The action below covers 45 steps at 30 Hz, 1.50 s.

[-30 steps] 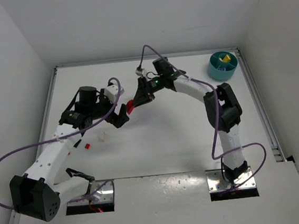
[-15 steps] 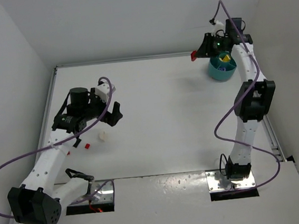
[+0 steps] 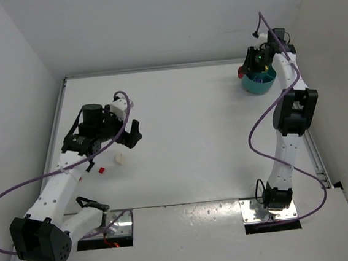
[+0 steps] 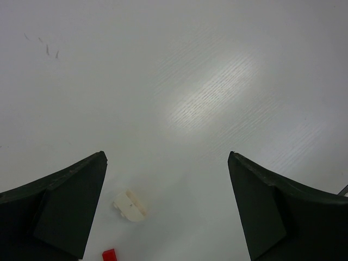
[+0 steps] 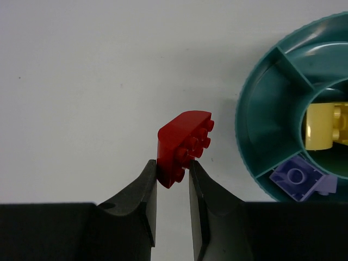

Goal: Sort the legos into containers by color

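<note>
Right fingers (image 5: 142, 201) (arm (image 3: 290, 110) outstretched) on lego (image 5: 182, 142)

red brick (image 5: 182, 144), teal dish (image 5: 262, 130), yellow brick (image 5: 321, 128)

One brick (image 5: 182, 147) just beside dish (image 5: 256, 142)
</note>
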{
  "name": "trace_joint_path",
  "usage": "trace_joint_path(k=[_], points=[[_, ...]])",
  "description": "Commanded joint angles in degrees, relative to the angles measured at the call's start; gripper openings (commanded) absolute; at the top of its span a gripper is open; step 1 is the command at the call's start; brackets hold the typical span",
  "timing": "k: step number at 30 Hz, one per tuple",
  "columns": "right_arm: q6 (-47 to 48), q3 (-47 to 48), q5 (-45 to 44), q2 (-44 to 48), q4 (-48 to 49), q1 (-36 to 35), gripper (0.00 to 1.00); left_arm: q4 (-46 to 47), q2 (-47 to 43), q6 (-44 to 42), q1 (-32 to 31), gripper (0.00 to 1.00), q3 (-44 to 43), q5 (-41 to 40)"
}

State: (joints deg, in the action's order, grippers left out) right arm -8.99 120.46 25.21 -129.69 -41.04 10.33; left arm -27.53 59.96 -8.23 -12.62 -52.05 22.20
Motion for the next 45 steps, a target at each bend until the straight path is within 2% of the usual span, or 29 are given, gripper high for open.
trace_joint_path(k=[1, 19, 22, 25, 26, 27, 31, 35, 37, 42, 45], points=[[-0.14, 3.37, -2.36, 0.23, 2.8, 0.92, 0.02, 2.22, -1.52, 1.29, 0.67, 1.0, 0.2, -0.14], [0.91, 6.01, -5.44, -2.59, 3.33, 2.59, 0.04, 2.74, -0.46, 1.29, 0.67, 1.0, 0.72, 0.39], [0.91, 6.54, -6.05, -2.59, 3.33, 2.59, 0.08, 2.74, -0.46, 1.29, 0.67, 1.0, 0.72, 0.39], [0.91, 6.54, -6.75, -2.59, 3.33, 2.59, 0.21, 2.74, 0.06, 1.29, 0.67, 1.0, 0.72, -0.14], [0.91, 7.06, -6.75, -2.59, 3.33, 2.59, 0.32, 2.74, 0.06, 1.29, 0.67, 1.0, 0.72, -0.66], [0.91, 7.06, -6.75, -2.59, 3.33, 2.59, 0.37, 2.74, 0.06, 1.29, 0.67, 1.0, 0.72, -0.66], [0.39, 7.06, -5.97, -1.09, 3.33, 2.59, 0.52, 2.74, 0.06, 1.29, 0.67, 1.0, 0.72, -1.8], [-0.14, 7.06, -3.6, 2.24, 2.19, 2.59, 0.52, -0.06, -0.46, -2.22, 0.67, 1.0, 0.72, -3.03], [-0.67, 7.06, -1.05, 4.6, 2.19, 2.59, 0.52, -2.96, -0.99, -6.61, 0.67, 1.0, 2.13, -4.34], [-0.67, 1.63, 7.63, 9.01, 0.0, 1.28, 0.52, -7.97, -4.24, -18.11, 1.99, 0.91, 9.31, -8.39], [-2.42, -3.47, 13.52, 10.33, -0.01, 0.75, 0.52, -8.51, -4.24, -21.12, 2.51, 0.81, 13.27, -14.01]])
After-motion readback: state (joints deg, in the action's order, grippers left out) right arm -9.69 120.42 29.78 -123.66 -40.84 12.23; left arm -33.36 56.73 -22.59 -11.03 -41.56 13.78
